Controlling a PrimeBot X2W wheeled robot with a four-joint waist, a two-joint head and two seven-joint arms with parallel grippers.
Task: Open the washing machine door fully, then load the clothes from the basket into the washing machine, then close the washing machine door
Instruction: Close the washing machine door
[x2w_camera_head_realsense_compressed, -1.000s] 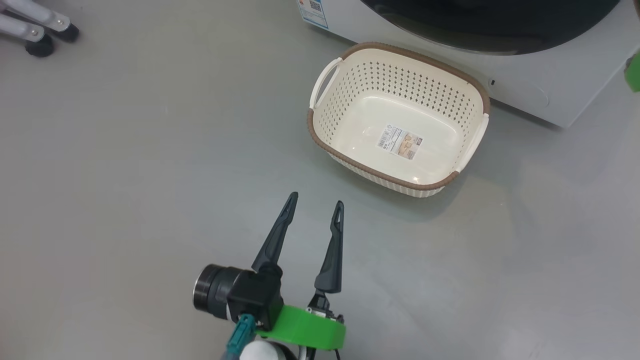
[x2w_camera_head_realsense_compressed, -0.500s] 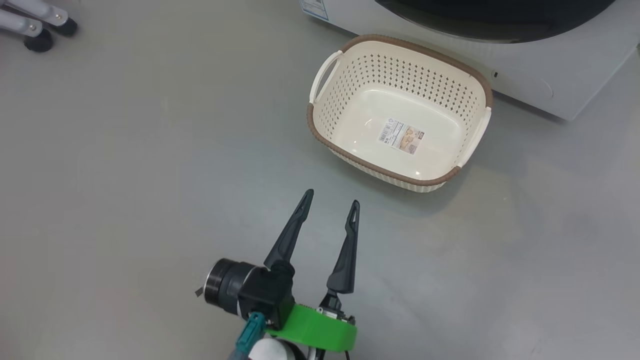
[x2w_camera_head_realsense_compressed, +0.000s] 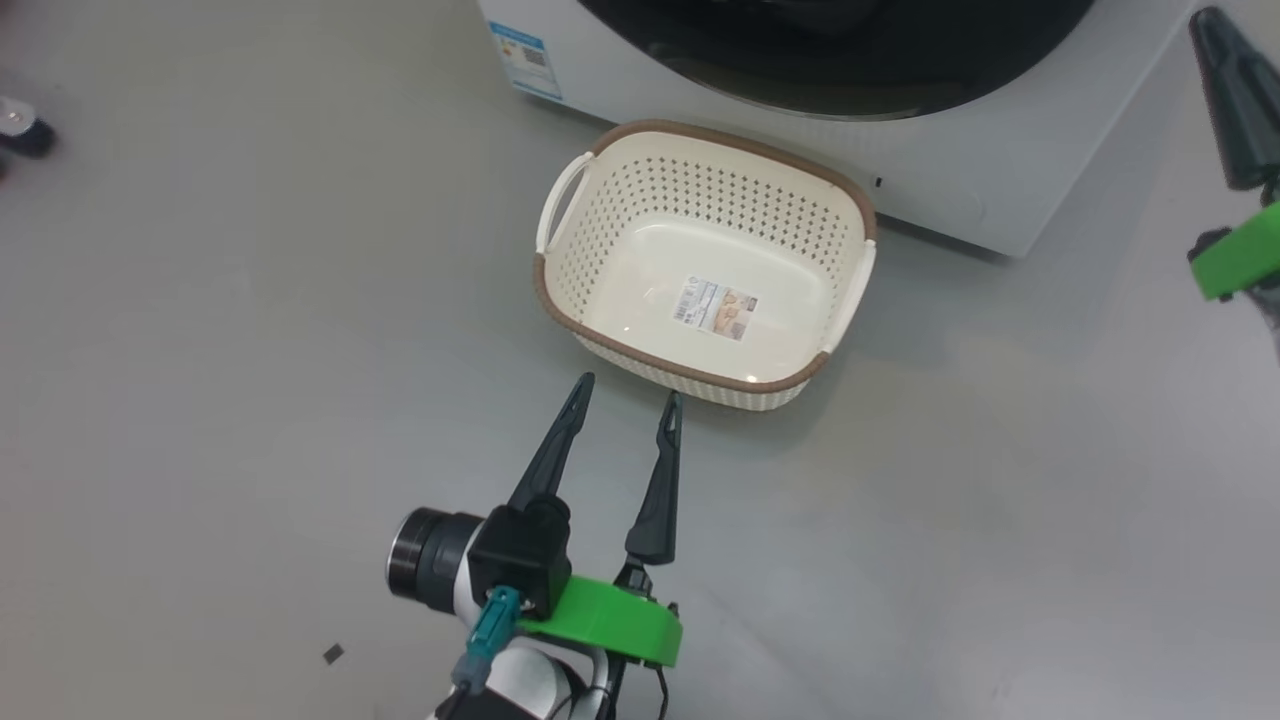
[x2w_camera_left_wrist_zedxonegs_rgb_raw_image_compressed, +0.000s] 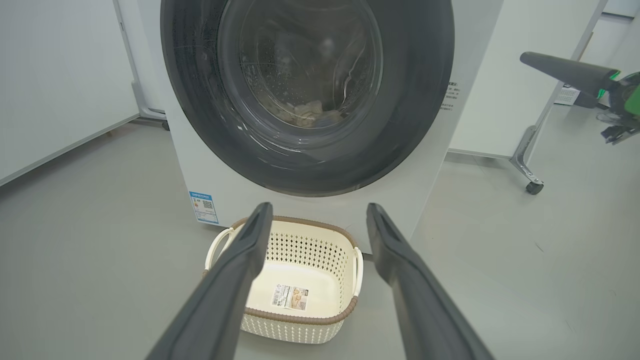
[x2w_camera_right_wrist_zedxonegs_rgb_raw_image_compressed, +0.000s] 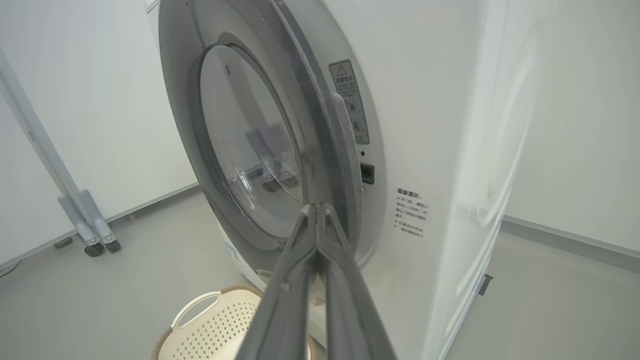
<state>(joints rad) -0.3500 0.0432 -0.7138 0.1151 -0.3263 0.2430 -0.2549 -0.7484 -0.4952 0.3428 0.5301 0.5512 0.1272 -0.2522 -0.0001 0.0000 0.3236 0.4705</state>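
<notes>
The right gripper (x2w_camera_right_wrist_zedxonegs_rgb_raw_image_compressed: 316, 207) is pinched fully shut and holds nothing. Its tips sit well out in front and to the right of the door (x2w_camera_right_wrist_zedxonegs_rgb_raw_image_compressed: 260, 150), which looks slightly ajar on the washing machine (x2w_camera_right_wrist_zedxonegs_rgb_raw_image_compressed: 440, 125). The left gripper (x2w_camera_head_realsense_compressed: 630, 390) hangs spread wide and empty near the empty basket (x2w_camera_head_realsense_compressed: 600, 210). The clothes (x2w_camera_left_wrist_zedxonegs_rgb_raw_image_compressed: 307, 112) lie in the drum behind the glass. The door is probably stiff, fairly heavy and glossy-slick, so it is best pushed on the rim by the latch side, not on the glass.
</notes>
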